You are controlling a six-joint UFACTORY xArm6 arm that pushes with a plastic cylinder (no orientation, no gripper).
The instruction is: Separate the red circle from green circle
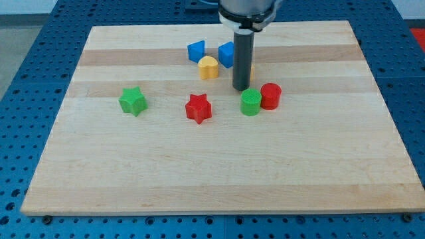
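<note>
The red circle (271, 95) and the green circle (250, 102) sit touching side by side right of the board's middle, the red one on the view's right. My tip (240, 88) stands just above and slightly left of the green circle, very close to its top edge, with a small gap to it. The rod comes down from the view's top.
A red star (198, 107) lies left of the green circle and a green star (133, 100) further left. A yellow block (208, 67), a blue block (196, 50) and a second blue block (226, 53), partly behind the rod, sit near the top. The wooden board (212, 172) rests on a blue perforated table.
</note>
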